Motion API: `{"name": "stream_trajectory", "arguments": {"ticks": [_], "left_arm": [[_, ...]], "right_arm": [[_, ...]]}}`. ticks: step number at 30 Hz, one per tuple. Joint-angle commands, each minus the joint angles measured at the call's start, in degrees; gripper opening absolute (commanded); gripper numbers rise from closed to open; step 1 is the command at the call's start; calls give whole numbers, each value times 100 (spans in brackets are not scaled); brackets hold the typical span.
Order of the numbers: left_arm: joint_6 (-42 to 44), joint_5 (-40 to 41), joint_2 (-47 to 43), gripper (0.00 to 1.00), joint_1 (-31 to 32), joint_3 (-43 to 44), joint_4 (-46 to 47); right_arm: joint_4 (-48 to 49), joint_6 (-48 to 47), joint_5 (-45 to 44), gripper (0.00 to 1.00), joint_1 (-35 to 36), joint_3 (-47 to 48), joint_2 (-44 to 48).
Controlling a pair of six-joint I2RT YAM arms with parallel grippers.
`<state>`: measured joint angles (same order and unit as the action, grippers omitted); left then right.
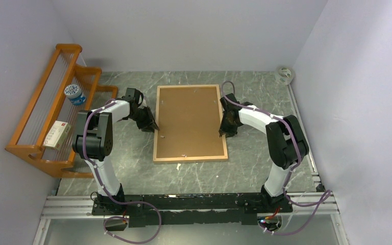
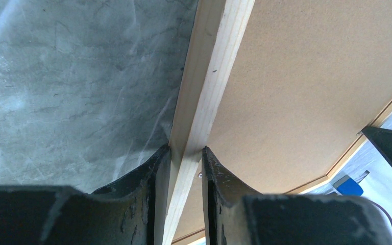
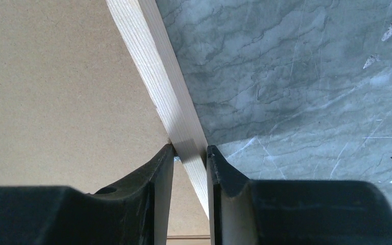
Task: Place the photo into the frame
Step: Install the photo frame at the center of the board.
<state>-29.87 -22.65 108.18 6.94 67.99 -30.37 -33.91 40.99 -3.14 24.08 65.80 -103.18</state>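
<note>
The frame (image 1: 190, 157) is laid flat, back upward, in the middle of the tabletop (image 1: 265, 92), and its opening is filled by the brown backing board (image 1: 189, 120). The photo is nowhere to be seen; whether it is shut beneath the board cannot be told. The frame's left rail is pinched by the left tool (image 2: 186, 150), with one finger on either side of the pale wood. The right rail is pinched likewise by the right tool (image 3: 190, 148). If the print is inside, the loading is judged done, and only a lift or turn of the frame would be left. An orange rack (image 1: 35, 148) is set well apart on the left.
</note>
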Motion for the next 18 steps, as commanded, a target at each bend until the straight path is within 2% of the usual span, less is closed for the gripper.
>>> {"name": "stream_trajectory", "arguments": {"ticks": [1, 2, 5, 10, 14, 18], "left_arm": [[-133, -38, 103, 31, 80, -180, -189], [-137, -37, 99, 31, 84, -175, -189], [-165, -42, 85, 31, 81, -170, -168], [-203, -30, 59, 33, 79, -105, -170], [-194, 30, 55, 38, 75, 3, -229], [-156, 3, 81, 50, 49, 193, -280]], "right_arm": [[168, -22, -54, 13, 12, -122, 346], [154, -28, -110, 14, 3, -94, 392], [150, -65, -266, 35, -39, 19, 487], [164, -268, -585, 60, -132, 442, 400], [122, -656, -794, 67, -158, 1087, -9], [293, -1041, -713, 67, -238, 1704, -498]]}}
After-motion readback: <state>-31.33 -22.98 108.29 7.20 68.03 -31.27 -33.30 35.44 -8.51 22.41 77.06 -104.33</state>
